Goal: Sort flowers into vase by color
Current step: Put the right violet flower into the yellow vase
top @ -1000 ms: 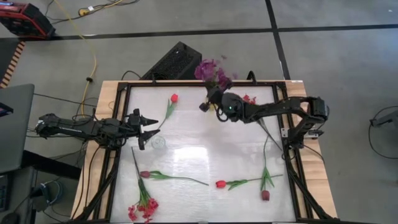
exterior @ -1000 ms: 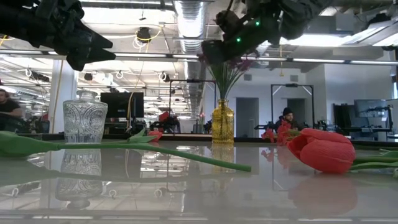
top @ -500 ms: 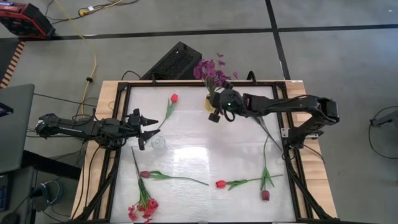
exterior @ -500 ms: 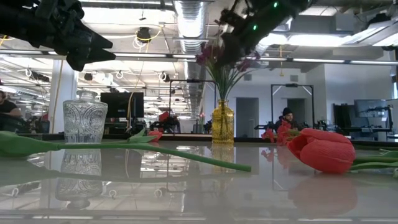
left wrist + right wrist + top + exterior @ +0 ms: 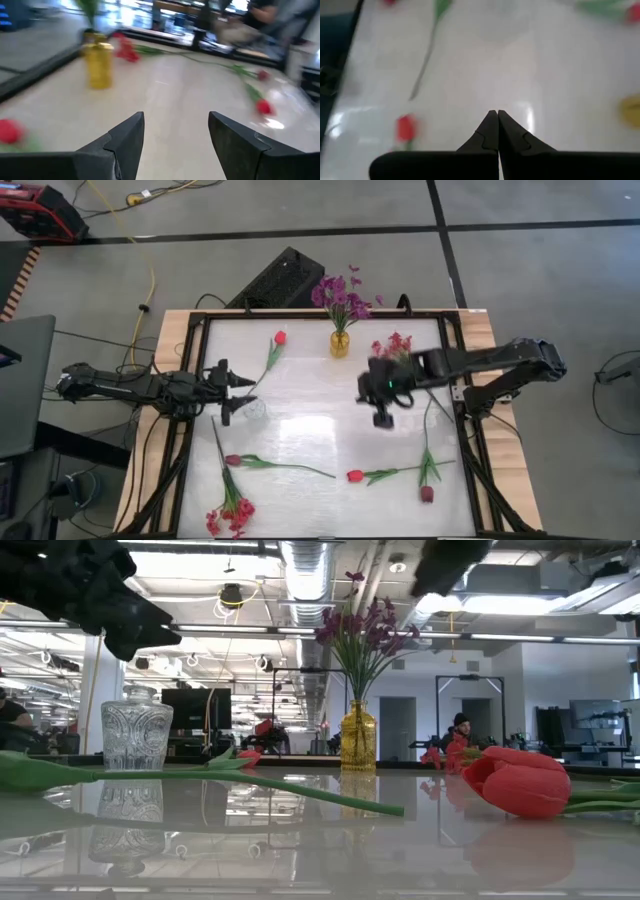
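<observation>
I work in a big open lab or workshop: exposed ceiling ducts (image 5: pixel 300 565) and strip lights overhead, monitors (image 5: pixel 196 708) on benches behind my table (image 5: pixel 330 420), a yellow cable (image 5: pixel 150 270) trailing across the concrete floor.

Purple flowers (image 5: pixel 341 293) stand upright in a yellow vase (image 5: pixel 340 345) at twelve o'clock. A pink-red cluster (image 5: pixel 392 345) lies just toward three o'clock of it. Red tulips (image 5: pixel 280 337) lie at eleven and six; maroon tulips (image 5: pixel 233 460) at seven and five; another pink-red cluster (image 5: pixel 230 515) at seven.

Two vases (image 5: pixel 340 344) (image 5: pixel 256 409); seven flowers (image 5: pixel 279 338).
</observation>
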